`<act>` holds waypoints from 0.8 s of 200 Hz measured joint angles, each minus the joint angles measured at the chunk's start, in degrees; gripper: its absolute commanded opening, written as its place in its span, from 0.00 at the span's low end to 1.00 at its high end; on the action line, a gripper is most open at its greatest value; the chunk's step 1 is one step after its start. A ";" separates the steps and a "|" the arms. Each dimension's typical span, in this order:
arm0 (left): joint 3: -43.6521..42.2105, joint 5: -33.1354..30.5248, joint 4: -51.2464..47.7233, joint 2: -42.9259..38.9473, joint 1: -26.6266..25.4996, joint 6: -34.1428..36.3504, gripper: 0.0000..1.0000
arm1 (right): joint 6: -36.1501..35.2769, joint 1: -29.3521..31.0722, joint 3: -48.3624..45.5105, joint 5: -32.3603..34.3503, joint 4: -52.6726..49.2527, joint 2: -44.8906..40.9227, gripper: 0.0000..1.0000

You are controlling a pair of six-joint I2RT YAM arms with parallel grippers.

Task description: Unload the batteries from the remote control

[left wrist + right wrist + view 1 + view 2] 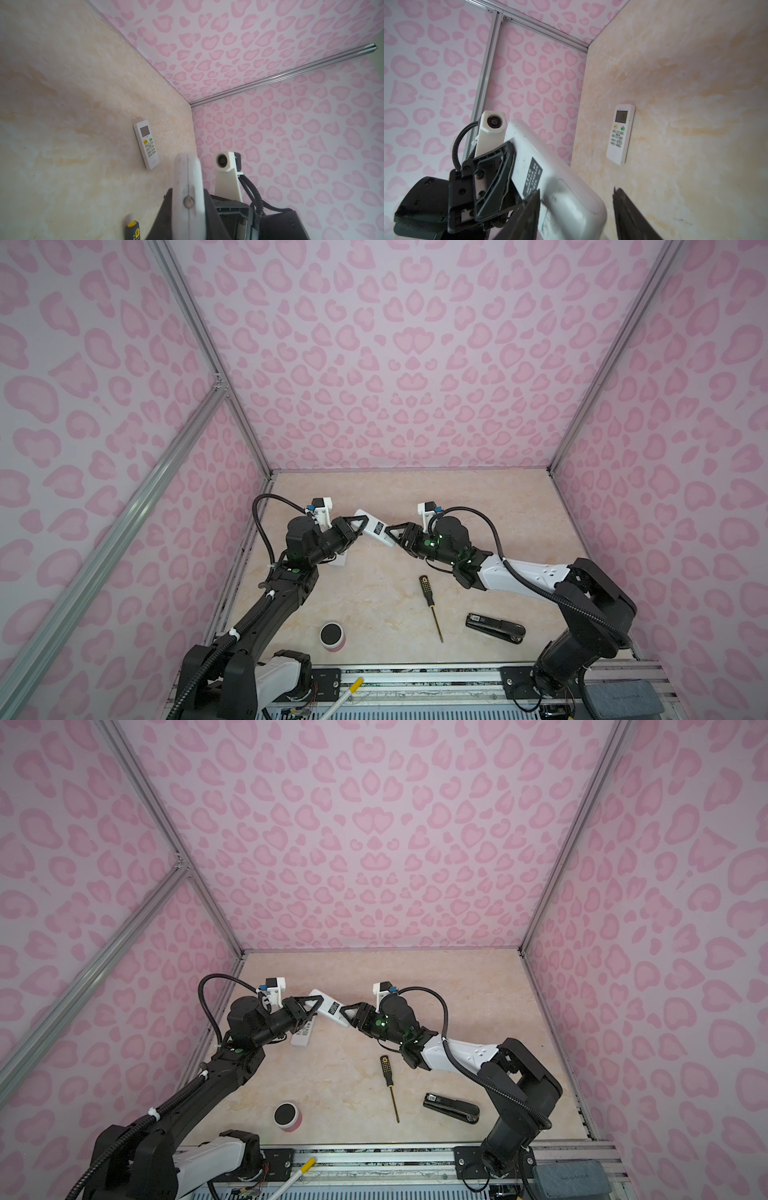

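Aloft between two robot arms, a white remote control [376, 529] hangs tilted above the marbled table [478, 506], as both top views show. The left pincer [360, 526] is pressed tight on one end of the remote, its fingers [488, 172] clamping the casing's front and back. The right pincer [576, 190] stands spread around the opposite end: one finger touches the labelled back, while the other is clear of the casing's side. The batteries are hidden from every camera; only the remote's labelled back and its side seam show. Beneath the wrist of the left pincer, a second white remote [147, 144] lies flat on the table, buttons up. On the near side of the right pincer, well apart from it, lie a black-handled screwdriver [426, 592] and a black stapler [494, 627]. A pink cup with a black top [332, 635] stands well back from the left pincer, near that arm's base.
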 measured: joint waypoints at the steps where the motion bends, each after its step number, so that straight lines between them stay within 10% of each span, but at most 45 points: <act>1: 0.00 0.00 0.00 0.00 0.02 0.00 0.04 | 0.00 0.02 -0.07 -0.02 0.02 0.00 0.53; 60: -0.07 -0.98 -0.66 -0.37 0.76 0.42 0.04 | 2.03 0.28 -2.80 -0.26 4.11 0.24 0.40; 110: -0.02 -0.87 -0.11 -0.22 0.90 0.02 0.04 | 2.21 0.26 -1.01 -0.87 4.50 1.57 0.52; 160: 0.04 -0.87 -0.26 0.33 0.90 0.17 0.03 | 2.73 0.26 -0.57 -1.84 5.62 2.78 0.34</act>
